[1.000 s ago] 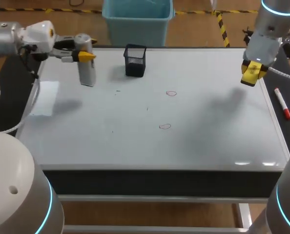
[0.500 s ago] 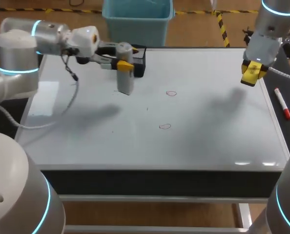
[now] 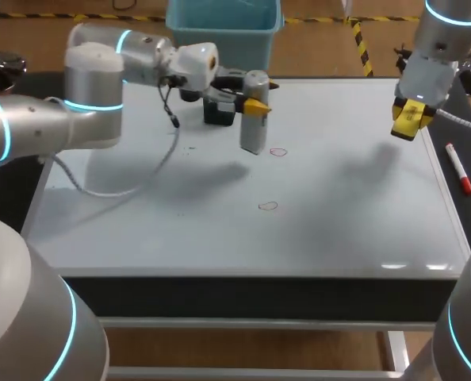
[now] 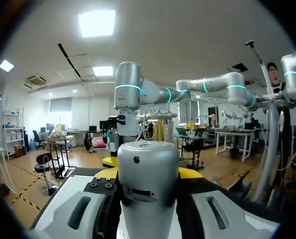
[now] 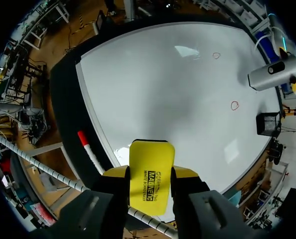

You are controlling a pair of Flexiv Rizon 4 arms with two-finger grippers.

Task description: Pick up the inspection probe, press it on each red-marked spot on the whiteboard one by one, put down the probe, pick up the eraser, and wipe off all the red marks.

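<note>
My left gripper [image 3: 251,100] is shut on the grey cylindrical probe [image 3: 254,121], which hangs upright over the whiteboard [image 3: 140,222]. The probe's lower end is just left of the far red mark [image 3: 278,152]. A second red mark [image 3: 267,205] lies nearer the front. In the left wrist view the probe [image 4: 148,189] stands between the yellow tips of my left gripper [image 4: 148,173]. My right gripper [image 3: 410,119] hovers over the board's right back corner, shut on the yellow eraser [image 5: 150,159]. From there both red marks [image 5: 234,105] and the probe [image 5: 275,74] show ahead.
A black mesh holder [image 3: 216,113] stands at the board's back, partly behind my left gripper. A red marker [image 3: 458,168] lies on the dark strip right of the board, left of my right gripper [image 5: 152,175] in its wrist view.
My left arm has swept to the right with the probe, from the board's back left past the black holder to beside the far red mark. The right arm has not moved.
</note>
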